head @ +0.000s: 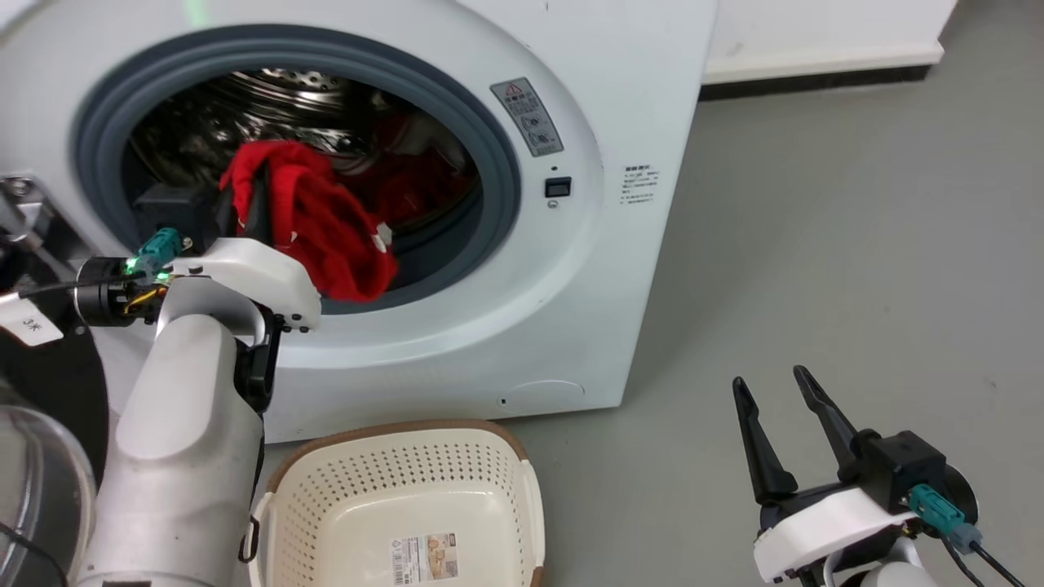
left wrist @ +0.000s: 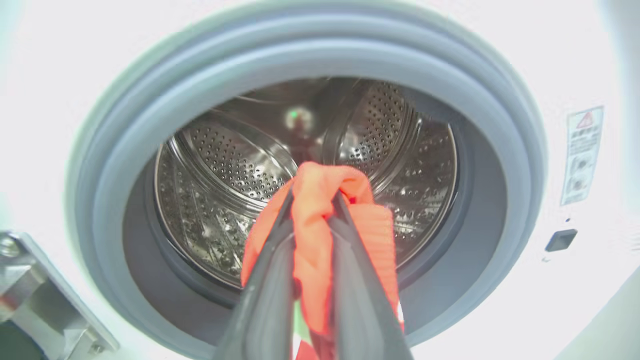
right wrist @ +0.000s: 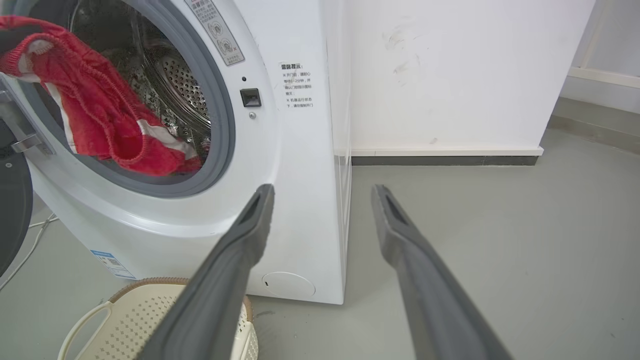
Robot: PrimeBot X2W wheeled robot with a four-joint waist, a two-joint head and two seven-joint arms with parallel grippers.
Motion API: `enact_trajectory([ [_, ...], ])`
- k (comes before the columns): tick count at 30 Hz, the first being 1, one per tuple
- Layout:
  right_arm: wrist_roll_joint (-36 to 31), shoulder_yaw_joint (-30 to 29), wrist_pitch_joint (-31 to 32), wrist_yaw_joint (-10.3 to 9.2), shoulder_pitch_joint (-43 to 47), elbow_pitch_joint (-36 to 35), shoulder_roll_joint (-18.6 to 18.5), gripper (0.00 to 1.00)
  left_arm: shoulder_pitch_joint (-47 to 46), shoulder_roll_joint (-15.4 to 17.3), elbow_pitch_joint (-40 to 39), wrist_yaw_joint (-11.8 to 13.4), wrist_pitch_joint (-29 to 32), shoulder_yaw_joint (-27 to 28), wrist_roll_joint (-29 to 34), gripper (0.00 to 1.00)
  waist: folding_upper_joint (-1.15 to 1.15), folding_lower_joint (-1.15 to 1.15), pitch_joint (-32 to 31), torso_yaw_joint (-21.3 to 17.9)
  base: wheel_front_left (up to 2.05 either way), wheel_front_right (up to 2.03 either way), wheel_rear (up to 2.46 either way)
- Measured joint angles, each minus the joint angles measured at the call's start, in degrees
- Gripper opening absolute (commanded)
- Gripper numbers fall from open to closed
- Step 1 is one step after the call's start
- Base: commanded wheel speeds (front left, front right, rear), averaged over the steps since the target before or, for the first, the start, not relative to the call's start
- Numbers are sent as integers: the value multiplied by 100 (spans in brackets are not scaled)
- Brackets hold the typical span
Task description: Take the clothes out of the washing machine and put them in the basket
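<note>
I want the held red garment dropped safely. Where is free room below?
The basket before the washing machine is bare inside its brown rim. The floor beside the right gripper is free too. The porthole is crowded by the left gripper and red garment.

Your left gripper (left wrist: 312, 192) just before the washer (head: 636, 244) opening, garment (head: 326, 220) pinched between fingers, hanging down across opening's lower rim. Basket (head: 391, 432) on floor (head: 856, 244) right before washer, below opening. Door (head: 41, 465) swung out at left. Your right gripper (head: 771, 377) low at right, fingers spread, well apart from washer. Wall (right wrist: 450, 75) behind.
</note>
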Motion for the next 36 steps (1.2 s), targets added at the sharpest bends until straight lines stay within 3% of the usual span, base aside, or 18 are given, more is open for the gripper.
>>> enact_trajectory([
  [5, -15, -55, 103, 0, 168, -149, 0, 100, 499, -163, -1133, -11, -4, -44, -57, 0, 0, 0, -189, 186, 0, 0, 0],
  [6, -15, -74, 144, 0, 222, -220, 0, 100, 934, -243, -1982, 68, -3, -55, -103, 0, 0, 0, -264, 268, 0, 0, 0],
  [12, -15, -118, 193, -1, 331, -311, -1, 100, 2036, -364, -3719, 267, 313, -192, -133, 0, 0, 0, -307, 417, 0, 0, 0],
  [17, -47, -88, 233, -1, 382, -361, 0, 100, 3087, -424, -4373, 459, 642, -299, -143, 0, 0, 0, -255, 491, 0, 0, 0],
  [21, -76, -57, 248, 0, 370, -398, 0, 100, 3776, -549, -4202, 542, 695, -404, -223, 0, 0, 1, -133, 509, 0, 0, 0],
  [26, -90, -29, 245, 0, 255, -438, 0, 100, 4245, -719, -3446, 591, 452, -439, -501, 0, 0, 1, 120, 500, 0, 0, 0],
  [36, -123, 147, 165, 0, -325, -486, -1, 100, 3391, -870, -1813, 566, 13, -517, -595, 0, 0, 2, 1097, 414, 0, 0, 0],
])
